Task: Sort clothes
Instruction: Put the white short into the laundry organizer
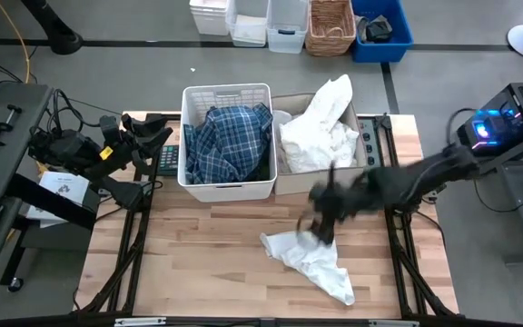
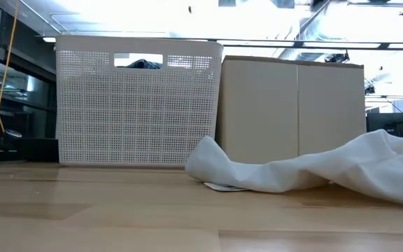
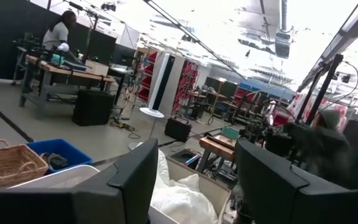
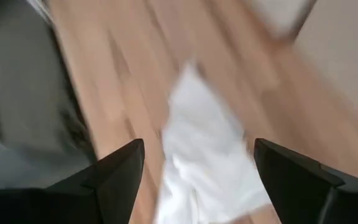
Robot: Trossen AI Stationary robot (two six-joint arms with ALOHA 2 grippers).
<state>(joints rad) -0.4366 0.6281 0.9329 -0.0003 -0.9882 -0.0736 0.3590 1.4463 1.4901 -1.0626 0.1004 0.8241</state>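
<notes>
A white garment [image 1: 309,259] lies crumpled on the wooden table near its front edge, right of centre. It also shows in the low view [image 2: 313,168] and the right wrist view [image 4: 201,143]. My right gripper [image 1: 320,227] hovers over the garment's far end, open, its fingers [image 4: 120,168] wide apart above the cloth. A blue-and-white plaid shirt [image 1: 228,141] lies in the white plastic basket [image 1: 189,186]. White pieces [image 1: 320,132] are heaped in the beige box [image 1: 284,182]. My left gripper [image 1: 157,136] waits open, left of the basket.
The basket and the box stand side by side at the table's far middle. Bare wood [image 1: 198,245] lies in front of them on the left. Bins, a wicker basket [image 1: 330,25] and a blue crate [image 1: 381,29] stand on the floor beyond the far edge.
</notes>
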